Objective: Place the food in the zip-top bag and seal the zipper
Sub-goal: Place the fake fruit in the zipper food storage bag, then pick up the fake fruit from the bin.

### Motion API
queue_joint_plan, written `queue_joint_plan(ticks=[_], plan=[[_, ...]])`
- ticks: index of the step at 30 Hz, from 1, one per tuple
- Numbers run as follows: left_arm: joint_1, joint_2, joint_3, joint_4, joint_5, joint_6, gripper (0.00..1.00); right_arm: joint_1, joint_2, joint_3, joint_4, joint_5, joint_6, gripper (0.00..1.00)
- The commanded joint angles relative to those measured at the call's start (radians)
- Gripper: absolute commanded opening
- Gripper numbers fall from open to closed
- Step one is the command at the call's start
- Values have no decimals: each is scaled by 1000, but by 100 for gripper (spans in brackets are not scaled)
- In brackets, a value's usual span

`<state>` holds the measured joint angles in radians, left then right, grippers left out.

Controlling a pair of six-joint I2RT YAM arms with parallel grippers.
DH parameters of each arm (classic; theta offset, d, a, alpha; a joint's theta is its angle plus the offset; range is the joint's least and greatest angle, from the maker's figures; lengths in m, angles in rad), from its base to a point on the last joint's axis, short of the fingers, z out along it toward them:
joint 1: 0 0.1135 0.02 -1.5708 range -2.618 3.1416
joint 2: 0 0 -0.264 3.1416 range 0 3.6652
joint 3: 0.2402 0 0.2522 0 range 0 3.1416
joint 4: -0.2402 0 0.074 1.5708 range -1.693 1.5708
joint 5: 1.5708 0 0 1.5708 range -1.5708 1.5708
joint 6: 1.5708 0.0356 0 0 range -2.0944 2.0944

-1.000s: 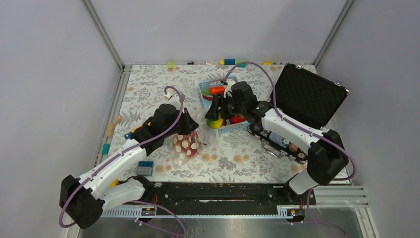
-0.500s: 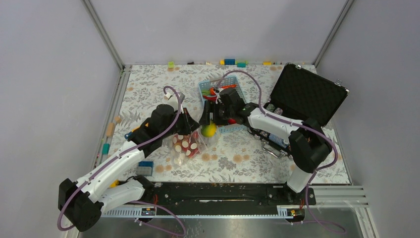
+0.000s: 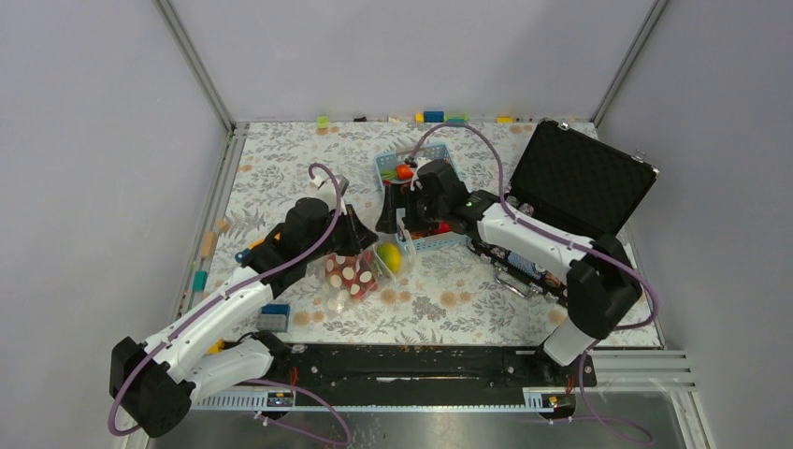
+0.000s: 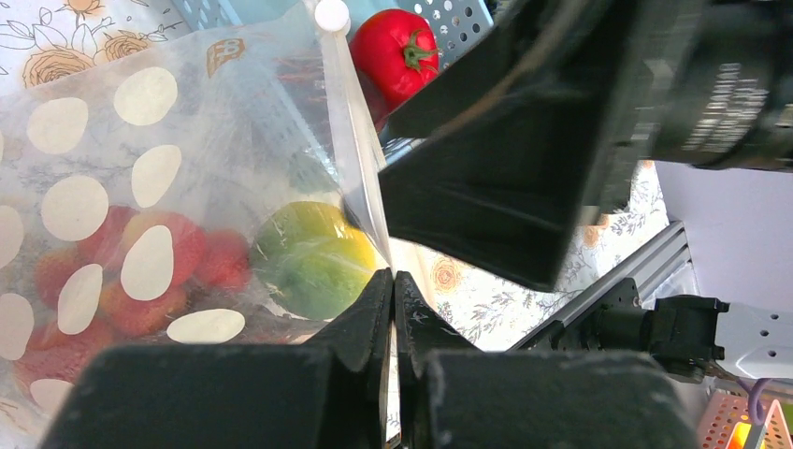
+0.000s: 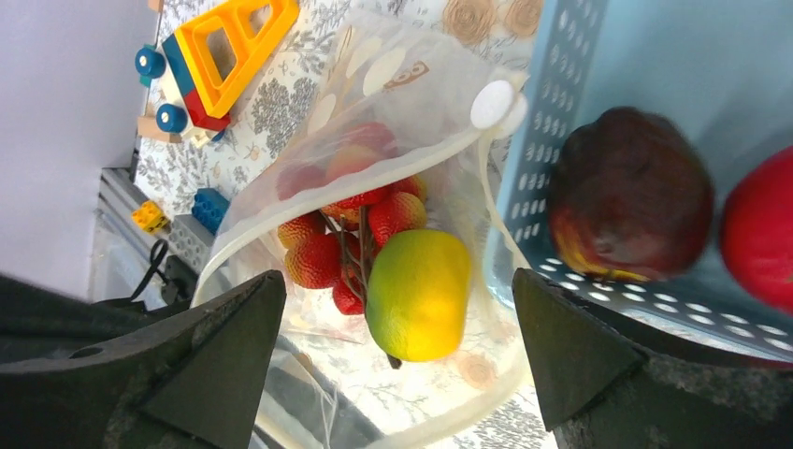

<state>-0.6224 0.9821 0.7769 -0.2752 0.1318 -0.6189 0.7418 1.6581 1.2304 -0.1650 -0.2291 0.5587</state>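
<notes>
The yellow-green fruit [image 3: 390, 256] had gone from over the basket [image 3: 385, 166] into the bag [image 3: 351, 276], beside strawberries [image 5: 323, 257]. The right gripper [image 3: 395, 217] hung spread wide above it. The left gripper [image 4: 394, 281] pinched the bag's rim. A tomato [image 4: 397, 51] and more remained in the basket, and the zipper [image 4: 353, 140] was unsealed.

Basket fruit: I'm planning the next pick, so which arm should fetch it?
Right. The right gripper is open and empty at the edge of the basket, which holds a dark apple. The left gripper is shut on the bag rim, holding its mouth open.
</notes>
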Motion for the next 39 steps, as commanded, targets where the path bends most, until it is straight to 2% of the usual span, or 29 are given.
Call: queue_joint_plan(ticks=[1,8,12,17,23,30,39], plan=[[0,-24,1,48,2,-6,0,1,-145,15,-78,139,-128,100],[1,-25,1,45,1,-8,0,-90,-195,13,-214,297,-177,100],[0,-24,-1,47,1,-9,0,-119,-119,85,-317,418,-181,100],[0,-19,3,43,2,-7,0,-132,8,163,-353,514,-163,100],[1,-17,1,44,-3,-8,0,-143,135,241,-363,520,-157,100],[0,-25,-8,55,0,-4,0,-150,217,256,-369,532,-124,99],[0,-20,-7,53,1,-6,0,-155,285,249,-367,524,-92,90]])
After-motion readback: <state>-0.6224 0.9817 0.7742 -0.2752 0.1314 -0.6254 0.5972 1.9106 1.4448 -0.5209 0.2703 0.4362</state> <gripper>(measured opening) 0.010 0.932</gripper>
